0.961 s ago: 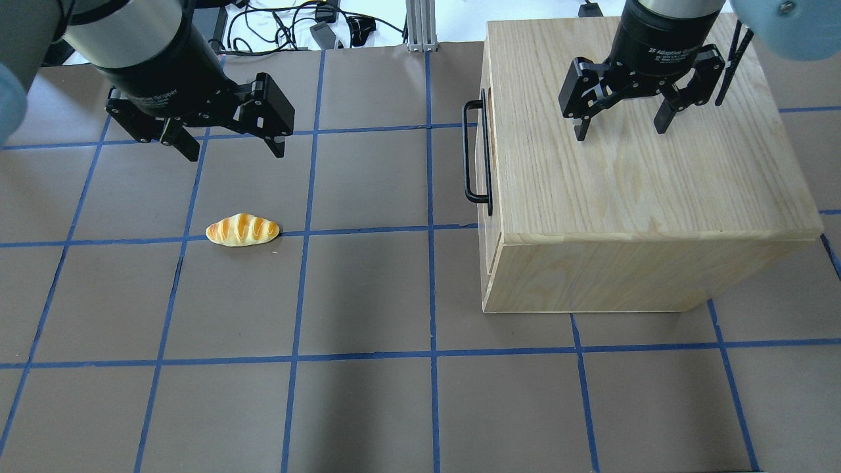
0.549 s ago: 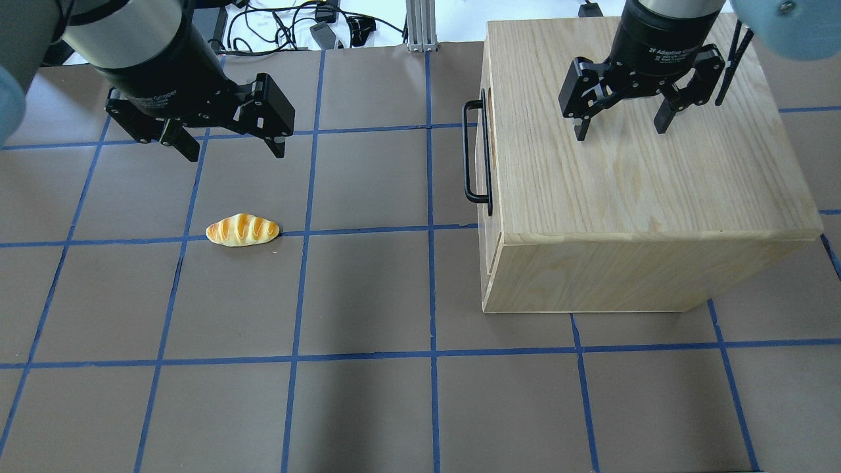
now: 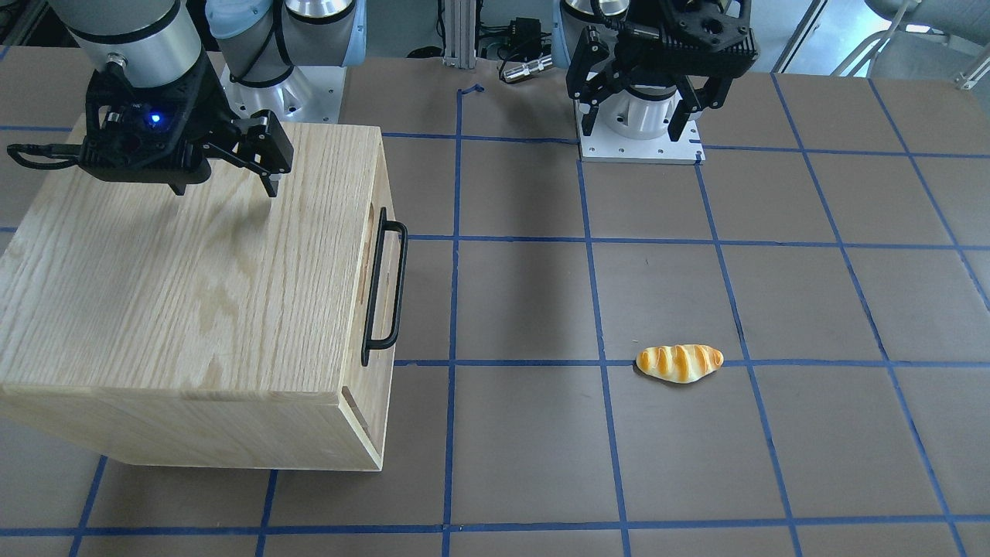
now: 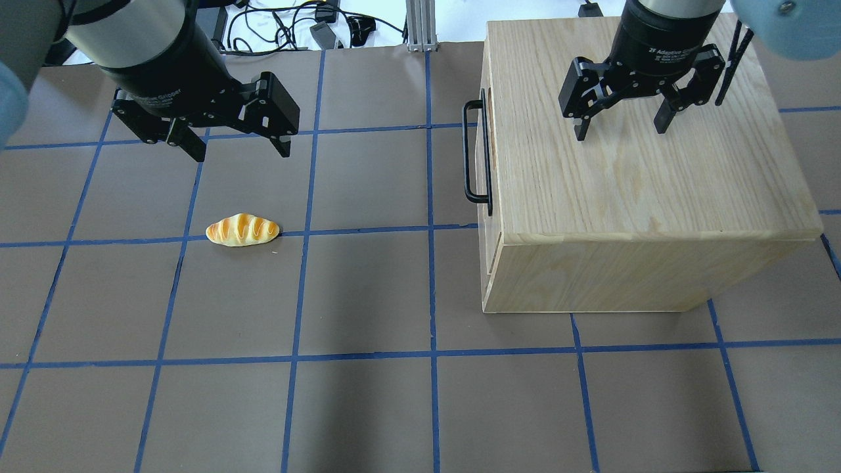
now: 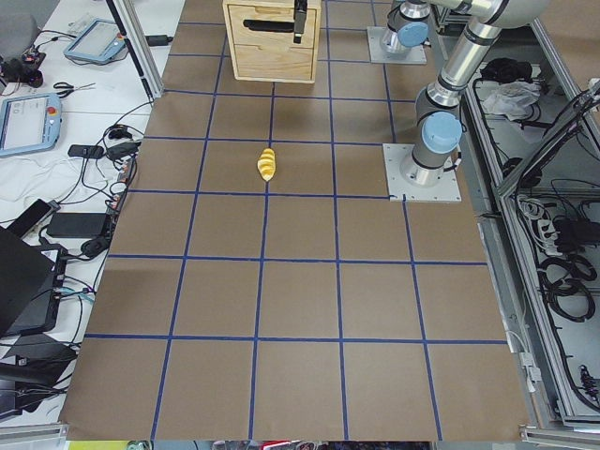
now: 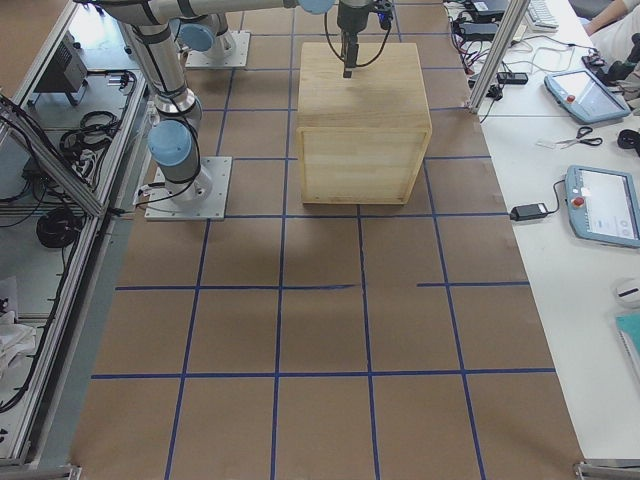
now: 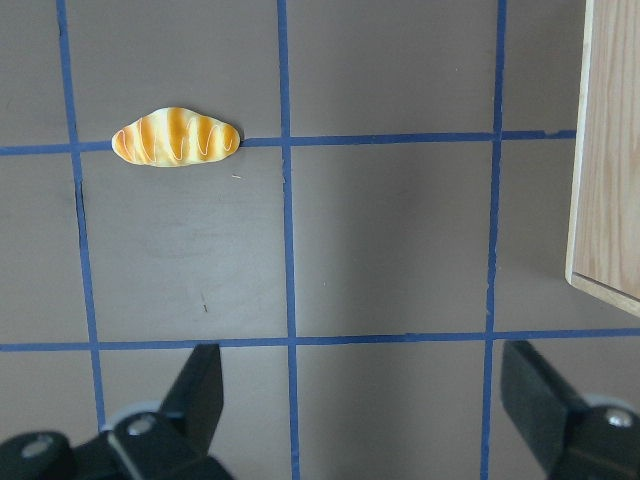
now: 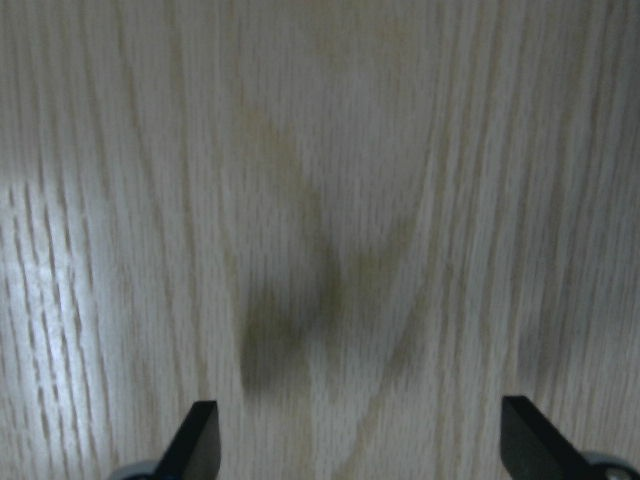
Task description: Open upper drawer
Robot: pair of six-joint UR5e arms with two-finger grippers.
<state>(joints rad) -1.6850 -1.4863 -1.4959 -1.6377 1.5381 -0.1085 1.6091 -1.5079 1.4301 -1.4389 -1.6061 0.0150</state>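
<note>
The oak-grain cabinet [image 4: 631, 171] stands on the right half of the table. Its upper drawer [image 5: 267, 17] is shut, and its long black bar handle [image 4: 474, 151] faces the table's middle; the handle also shows in the front-facing view [image 3: 384, 292]. My right gripper [image 4: 619, 131] hangs open and empty just above the cabinet's top [image 8: 330, 200], back from the handle edge. My left gripper [image 4: 240, 154] is open and empty above the mat, well left of the handle. It looks down on the mat and the toy bread roll, with the cabinet's corner [image 7: 610, 150] at the right edge.
A toy bread roll [image 4: 242, 230] lies on the brown mat with blue grid tape, in front of my left gripper; it also shows in the left wrist view [image 7: 175, 137]. Cables and an aluminium post [image 4: 420, 26] sit at the far table edge.
My left gripper has shifted slightly to the right, toward the cabinet. The right gripper, the drawer and the bread roll have not moved.
</note>
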